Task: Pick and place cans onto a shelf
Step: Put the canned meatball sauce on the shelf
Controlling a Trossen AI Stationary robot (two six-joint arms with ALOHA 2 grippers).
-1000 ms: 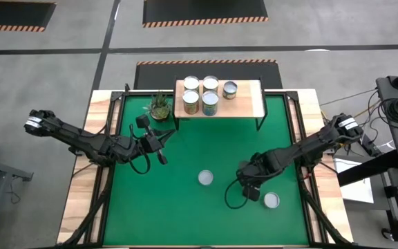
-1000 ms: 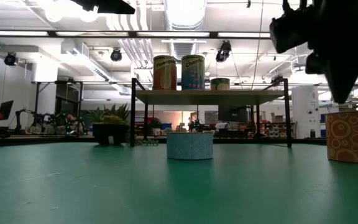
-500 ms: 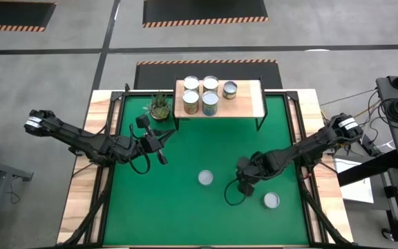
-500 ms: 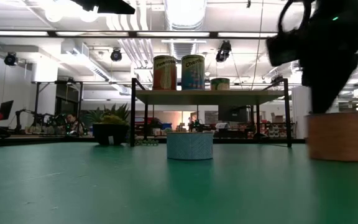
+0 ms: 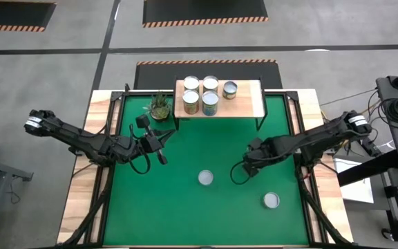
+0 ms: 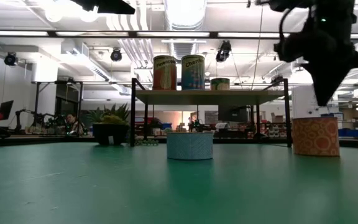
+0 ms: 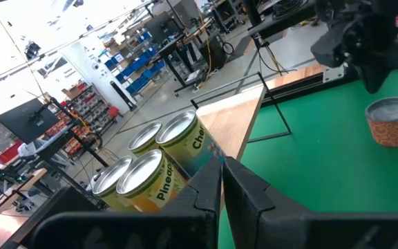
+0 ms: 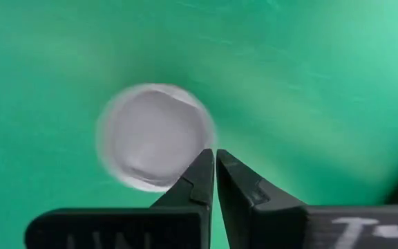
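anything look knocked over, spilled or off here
Nothing stands out. Five cans stand upright on the shelf, and two more, and, sit upright on the green mat. The left gripper is shut and empty; the right one holds a can by its rim.

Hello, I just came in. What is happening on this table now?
A two-armed robot is putting cans on a wooden shelf. Five cans stand on the shelf, and two cans wait on the green mat. The right hand is shut on the rim of a can, above the mat. The left hand, also shut, waits near the potted plant.
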